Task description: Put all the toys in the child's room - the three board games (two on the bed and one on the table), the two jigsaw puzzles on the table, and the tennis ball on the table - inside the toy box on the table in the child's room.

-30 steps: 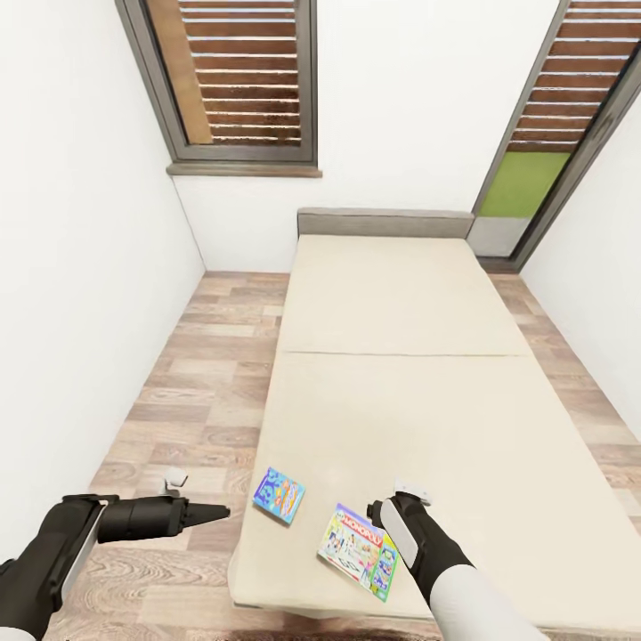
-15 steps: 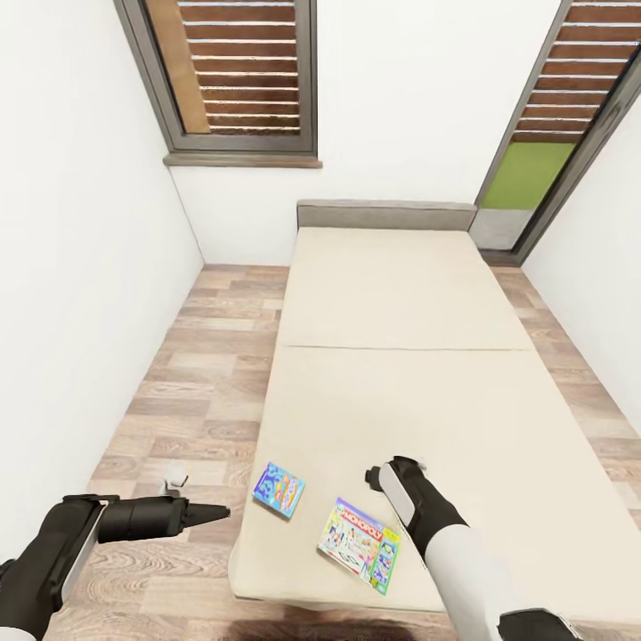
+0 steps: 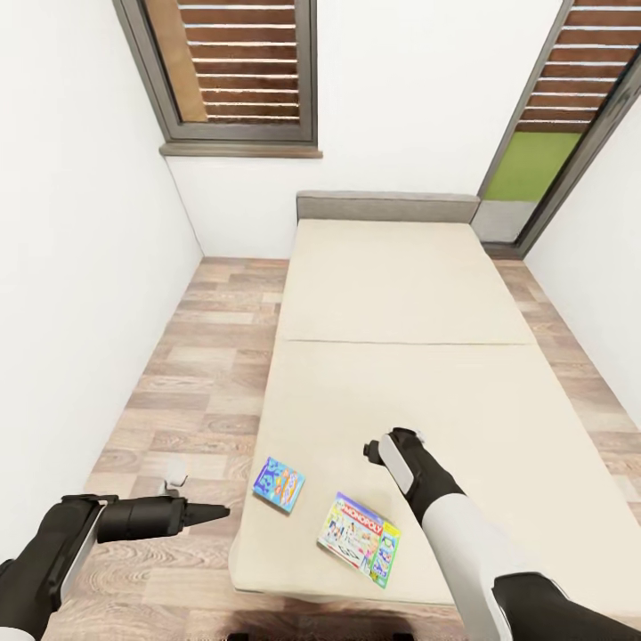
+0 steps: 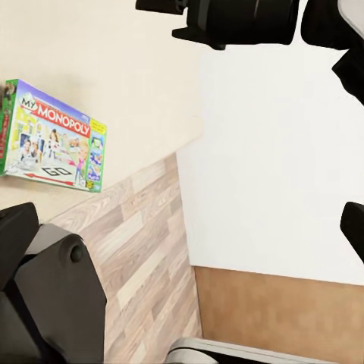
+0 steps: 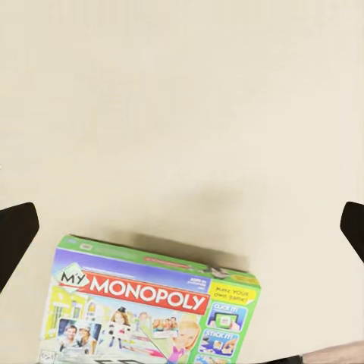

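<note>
Your right gripper [image 3: 378, 448] hangs spread above the bed [image 3: 401, 294], just beyond the green-edged game [image 5: 152, 303] reading "My Monopoly". Your left gripper [image 3: 209, 512], spread open, points level over the floor [image 3: 205, 356].

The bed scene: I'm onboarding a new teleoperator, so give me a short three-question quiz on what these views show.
1. True or false: both board games lie on the bed near its foot edge.
2. Which game sits nearer the right hand? A) the blue board game B) the My Monopoly box
3. Fill in: the left hand hovers over the wood ____, beside the bed.

Key:
1. True. Both rest flat on the beige mattress, apart from each other.
2. B. The right hand is above the mattress just beyond that box, touching neither game.
3. Floor.
</note>
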`<state>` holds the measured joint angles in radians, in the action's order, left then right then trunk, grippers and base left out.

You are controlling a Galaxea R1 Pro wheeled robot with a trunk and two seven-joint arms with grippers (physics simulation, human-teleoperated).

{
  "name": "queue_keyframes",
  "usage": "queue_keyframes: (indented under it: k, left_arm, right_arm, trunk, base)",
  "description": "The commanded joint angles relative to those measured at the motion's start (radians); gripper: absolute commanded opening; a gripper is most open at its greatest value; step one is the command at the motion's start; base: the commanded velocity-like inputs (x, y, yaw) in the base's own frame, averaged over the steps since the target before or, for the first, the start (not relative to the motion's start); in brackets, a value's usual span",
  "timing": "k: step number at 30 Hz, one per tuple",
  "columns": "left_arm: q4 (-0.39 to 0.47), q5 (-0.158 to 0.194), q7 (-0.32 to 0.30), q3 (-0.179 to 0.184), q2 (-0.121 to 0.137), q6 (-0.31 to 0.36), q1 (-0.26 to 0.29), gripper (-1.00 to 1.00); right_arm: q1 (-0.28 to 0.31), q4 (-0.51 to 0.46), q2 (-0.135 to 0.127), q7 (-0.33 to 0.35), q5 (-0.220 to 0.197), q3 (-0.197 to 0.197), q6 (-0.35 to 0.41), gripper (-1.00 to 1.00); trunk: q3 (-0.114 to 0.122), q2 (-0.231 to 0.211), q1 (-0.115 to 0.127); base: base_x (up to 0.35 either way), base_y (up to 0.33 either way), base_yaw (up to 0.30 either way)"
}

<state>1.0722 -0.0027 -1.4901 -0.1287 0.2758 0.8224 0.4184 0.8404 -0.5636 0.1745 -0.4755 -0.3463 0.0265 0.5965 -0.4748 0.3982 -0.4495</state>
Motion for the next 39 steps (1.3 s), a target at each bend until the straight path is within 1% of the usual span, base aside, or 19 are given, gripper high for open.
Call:
queue_keyframes:
  k: [1,5,10,19,34,39]
  left_arm:
    - [0.0,0.0,0.007,-0.001,0.0,0.011,0.0,1.0]
    - [0.0,0.0,0.039,-0.001,-0.001,0.011,0.0,1.0]
    - [0.001,0.0,0.053,-0.001,-0.003,0.011,0.0,1.0]
    - [0.0,0.0,0.056,-0.002,-0.003,0.01,0.0,1.0]
    - [0.0,0.0,0.057,0.001,-0.007,-0.005,0.0,1.0]
    - [0.0,0.0,0.057,-0.001,-0.007,-0.006,0.0,1.0]
  right_arm:
    - [0.0,-0.001,0.0,-0.008,-0.009,-0.003,0.001,1.0]
    - [-0.001,0.001,-0.002,-0.006,-0.009,-0.023,-0.004,1.0]
    - [-0.007,0.002,-0.007,-0.005,-0.009,-0.032,-0.012,1.0]
    - [-0.009,0.007,-0.008,-0.005,-0.007,-0.031,-0.034,1.0]
    - [-0.014,0.008,-0.008,-0.005,0.002,-0.026,-0.043,1.0]
    - [-0.015,0.008,-0.008,-0.005,0.003,-0.026,-0.043,1.0]
  trunk:
    - [-0.003,0.002,0.0]
    - [-0.01,0.002,0.0]
    - [-0.018,0.002,0.0]
    - [-0.033,0.002,0.0]
    - [-0.058,0.002,0.0]
    - [-0.066,0.002,0.0]
  base:
    - [0.0,0.0,0.0]
    - [0.0,0.0,0.0]
    - [0.0,0.0,0.0]
    - [0.0,0.0,0.0]
    - [0.0,0.002,0.0]
    - [0.0,0.162,0.0]
